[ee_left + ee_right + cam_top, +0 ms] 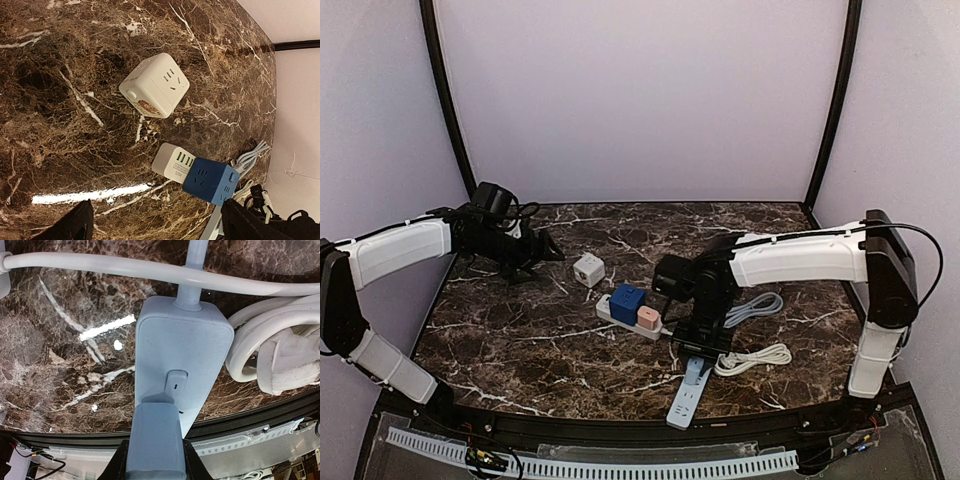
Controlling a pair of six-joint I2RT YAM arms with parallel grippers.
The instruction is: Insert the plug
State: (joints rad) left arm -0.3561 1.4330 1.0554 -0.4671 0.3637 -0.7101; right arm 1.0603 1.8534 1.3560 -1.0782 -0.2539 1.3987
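From above, the right gripper (700,342) is hanging over the pale blue power strip (686,393) near the front edge of the marbled tabletop (510,340), probably lining up the insertion. The left gripper (545,250) is parking near the rear left corner.

At the left wrist, the jaws are standing wide apart, holding nothing and facing 1 glossy white cube socket (155,85).

At the right wrist, the jaws are clamping the smooth, boxy plug (152,440) over the strip's rounded plastic body. Whether it is making contact is unclear.
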